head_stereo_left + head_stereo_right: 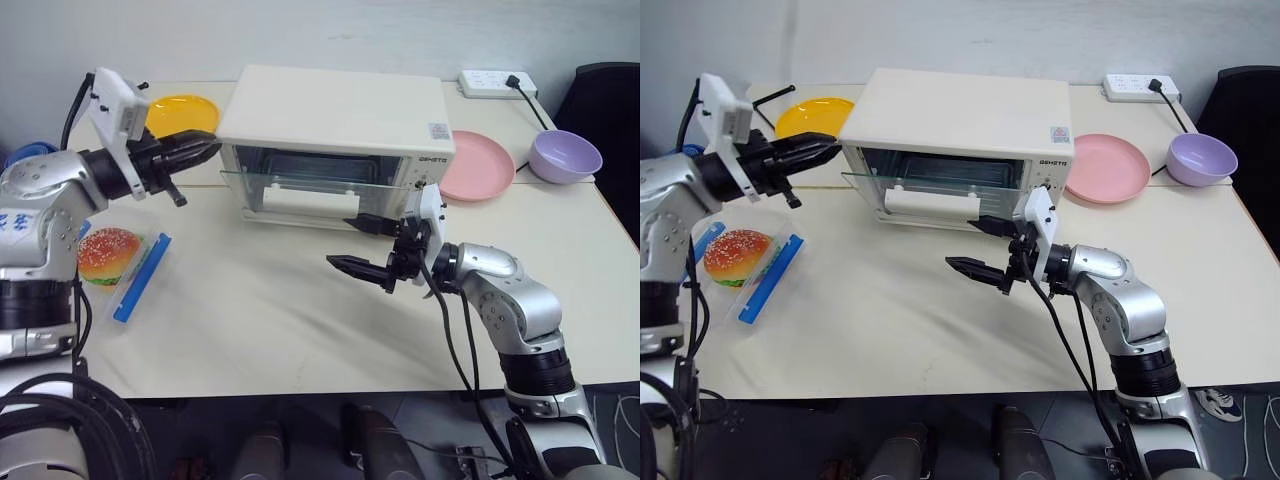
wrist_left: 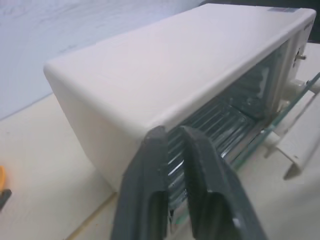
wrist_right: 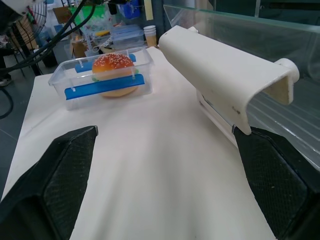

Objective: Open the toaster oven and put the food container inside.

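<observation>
toaster oven [image 1: 330,115] door open, food container [image 1: 120,262] on table [image 1: 270,320].

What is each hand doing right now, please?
Left hand: closed, holding nothing, beside the toaster oven.
Right hand: open, holding nothing, by the door handle.

Cream-white oven [image 1: 335,115], clear container [image 1: 120,265] with blue strips and an orange-brown sesame bun, yellow plate [image 1: 180,113], pink plate [image 1: 480,165], lilac bowl [image 1: 565,156], black grippers [image 1: 375,245].
</observation>
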